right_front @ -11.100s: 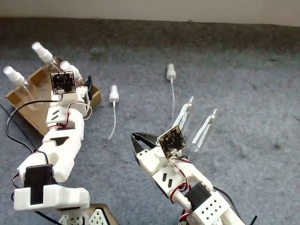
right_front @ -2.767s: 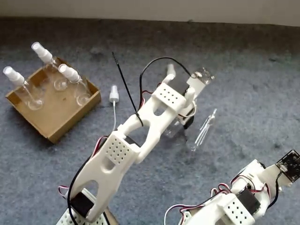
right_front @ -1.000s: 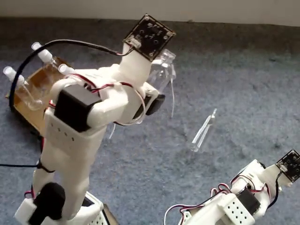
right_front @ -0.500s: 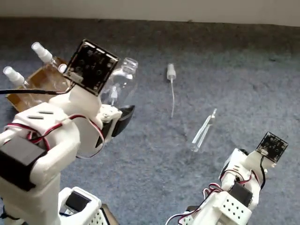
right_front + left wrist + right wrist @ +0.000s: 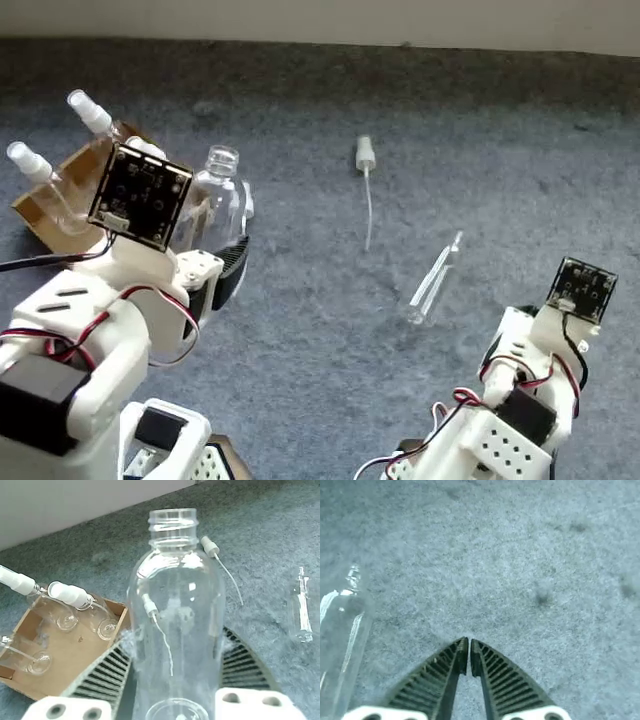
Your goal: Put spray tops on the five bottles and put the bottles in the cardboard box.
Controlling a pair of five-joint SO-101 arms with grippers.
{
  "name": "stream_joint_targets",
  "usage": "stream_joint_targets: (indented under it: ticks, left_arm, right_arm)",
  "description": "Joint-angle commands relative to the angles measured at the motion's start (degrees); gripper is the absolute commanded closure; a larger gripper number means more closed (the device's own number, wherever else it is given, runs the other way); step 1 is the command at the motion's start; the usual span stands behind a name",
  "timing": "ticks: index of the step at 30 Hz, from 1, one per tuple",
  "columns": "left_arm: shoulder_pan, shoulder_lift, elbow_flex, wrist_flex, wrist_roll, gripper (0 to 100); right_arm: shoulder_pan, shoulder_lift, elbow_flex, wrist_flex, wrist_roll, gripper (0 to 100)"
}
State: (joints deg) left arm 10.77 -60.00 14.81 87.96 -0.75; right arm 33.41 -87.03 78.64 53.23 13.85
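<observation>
Grey carpet [image 5: 520, 160]; left pincer [image 5: 175, 642] clamped round uncapped bottle [image 5: 172, 595] beside cardboard box [image 5: 30, 692]; right pincer [image 5: 469, 652] closed, empty.

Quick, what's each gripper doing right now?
Left gripper: closed on the uncapped bottle.
Right gripper: closed, holding nothing.

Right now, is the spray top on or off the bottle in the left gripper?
Off. The bottle in the left gripper shows a bare threaded neck; a spray top lies on the carpet.
</observation>
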Motion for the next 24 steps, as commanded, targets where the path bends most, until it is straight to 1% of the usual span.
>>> stream_joint_targets:
  ticks: [1,5,7,9,11,13,15,18,20,22,24]
  left_arm:
    - [-0.9,-6.9,9.2,-7.4,-0.5,93]
    - [-0.9,-10.3,15.3,-10.7,-0.4,93]
    - [-0.9,-10.7,16.3,-11.3,-0.4,93]
    - [-2.1,-10.8,17.2,-11.3,-0.3,93]
    - [-4.7,-10.9,17.2,-11.3,-0.3,93]
    - [-8.7,-10.9,17.3,-11.2,-0.2,93]
    - [-12.4,-12.1,17.5,-11.0,-0.2,93]
    - [-15.2,-16.8,17.5,-10.7,-0.3,93]
    - [-15.4,-20.4,17.9,-10.7,-0.4,93]
    - [-15.5,-23.3,19.6,-10.7,-0.4,94]
    - [-15.5,-24.7,22.5,-10.8,-0.4,94]
  right_arm:
    - [-0.7,0.7,-13.0,7.1,1.1,98.5]
    - [-5.9,0.7,-20.2,15.3,2.2,96.7]
    - [-9.4,0.7,-22.5,18.9,3.3,91.5]
    - [-11.9,0.7,-23.9,20.2,3.2,85.0]
    - [-13.4,0.8,-24.9,20.1,3.2,80.8]
    - [-14.3,2.6,-26.6,20.5,3.2,80.6]
    - [-14.2,6.8,-28.9,20.5,3.2,80.7]
    - [-14.5,16.2,-33.4,21.3,3.2,80.7]
    - [-16.0,22.5,-37.1,21.7,1.1,80.7]
    - [-17.6,28.0,-40.6,22.6,-3.3,80.7]
    - [-20.9,32.3,-43.9,23.8,-6.5,80.7]
